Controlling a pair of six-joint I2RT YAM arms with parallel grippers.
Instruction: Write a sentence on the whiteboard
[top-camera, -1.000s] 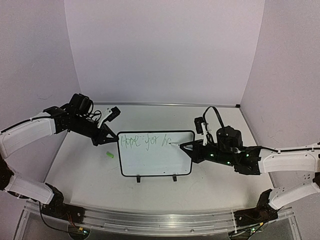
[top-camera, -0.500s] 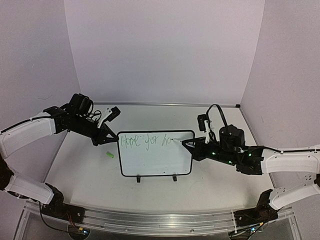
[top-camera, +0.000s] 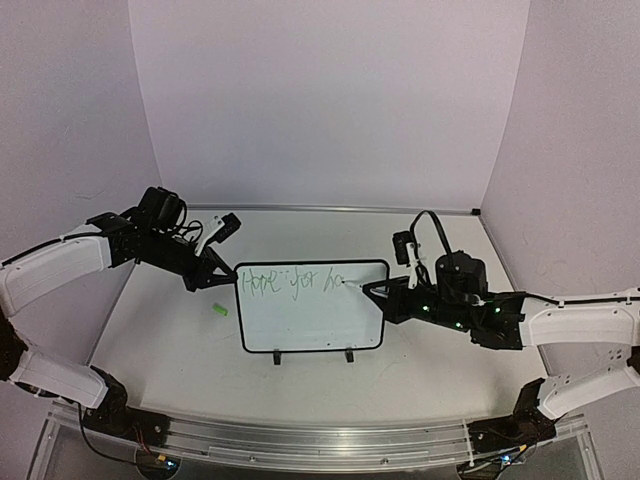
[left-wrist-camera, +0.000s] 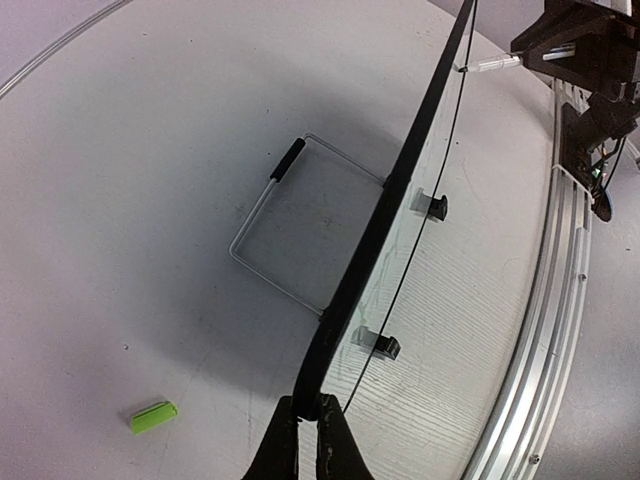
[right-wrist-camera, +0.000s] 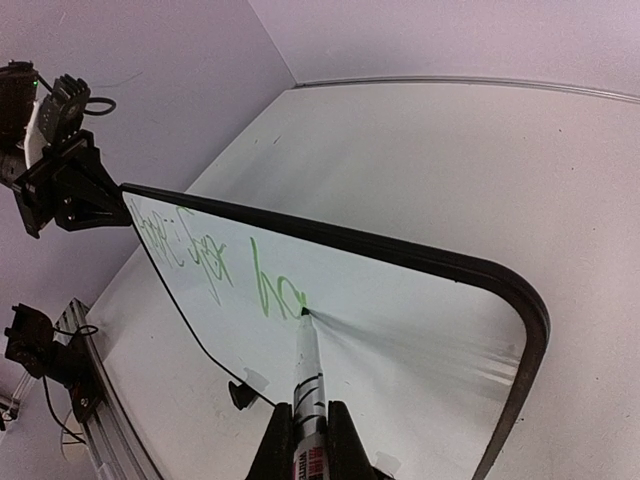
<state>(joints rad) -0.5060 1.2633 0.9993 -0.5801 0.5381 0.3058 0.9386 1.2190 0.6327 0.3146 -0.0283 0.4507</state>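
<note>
The sentence (top-camera: 293, 282) runs as one line of thin, light-green handwriting along the top of the whiteboard (top-camera: 310, 322). You can read "Hope for" and then two further letters, roughly "ha". In the right wrist view the strokes (right-wrist-camera: 268, 290) look slanted and uneven, and the last one ends at the marker's tip.

The whiteboard is a small white rectangle with a thin black rounded-corner border. It stands mid-table on its lower long edge and appears to lean back. Two black foot clips (top-camera: 277, 357) sit on that lower edge, and a wire stand (left-wrist-camera: 270, 230) meets the board's back.

At the board's upper left corner, the left gripper (left-wrist-camera: 308, 425) has its fingers pressed onto the black border (left-wrist-camera: 400, 200), pinching it. At the board's right side, the right gripper (right-wrist-camera: 308, 440) pinches a white marker (right-wrist-camera: 306, 375) between its fingers, with the nib touching the writing surface just after the last letter.

To the left of the board, apart from it, a small green cap (top-camera: 219, 310) lies on the white table (top-camera: 420, 235). In front of the board, a metal rail (top-camera: 300, 436) carries both arm bases.
</note>
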